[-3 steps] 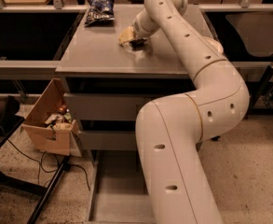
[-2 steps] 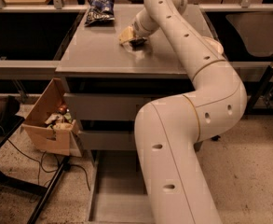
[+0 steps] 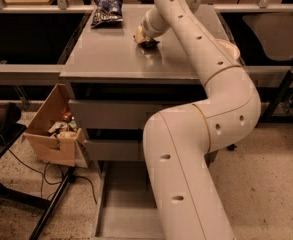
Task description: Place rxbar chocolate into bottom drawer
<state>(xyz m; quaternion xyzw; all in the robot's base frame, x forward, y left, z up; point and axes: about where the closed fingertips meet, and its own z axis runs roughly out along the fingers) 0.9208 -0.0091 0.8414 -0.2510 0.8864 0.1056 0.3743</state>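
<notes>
— Anything different from a second ago?
— A little. The end effector has risen slightly, still low over the desk, at the same spot near the back.
— And the chocolate bar?
— It is held in the end effector, only a dark edge showing. I can't tell its long axis, but the end effector is closed on it.
— Counts?
— One bar, one blue snack bag, one cardboard box, and three drawers. Only the bottom drawer is pulled out.
</notes>
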